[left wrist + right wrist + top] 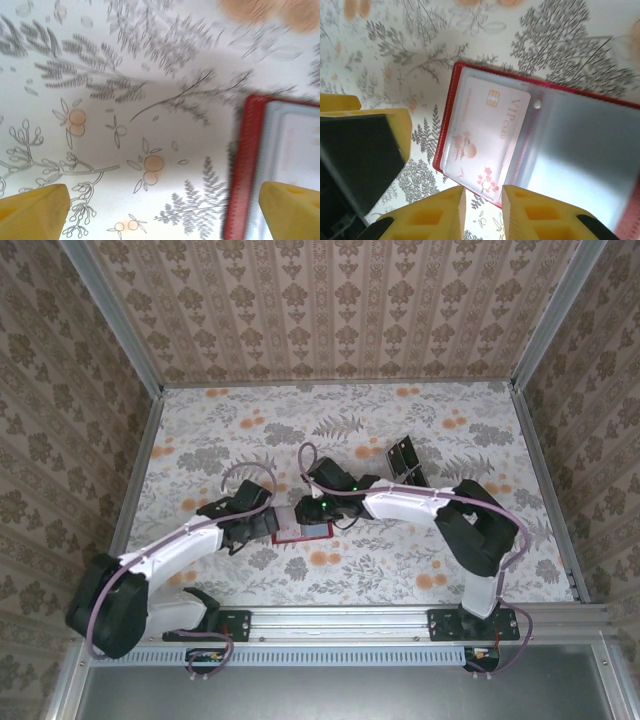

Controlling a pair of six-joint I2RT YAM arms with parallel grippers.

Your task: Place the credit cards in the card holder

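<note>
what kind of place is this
Probably a staged robot test cell: the left arm and right arm bolted to a metal rail, a floral table boxed in by wallpapered panels, and an open red card holder laid out.

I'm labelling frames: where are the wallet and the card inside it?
wallet (pixel 580 145), right wrist view, on its empty clear pocket.
card (pixel 487 137), right wrist view, on the middle of its pale face.

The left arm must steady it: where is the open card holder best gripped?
Pinch the red left border of the card holder, coming from its left: it lies open and flat, and that border sits between the open jaws of the left gripper.
</note>
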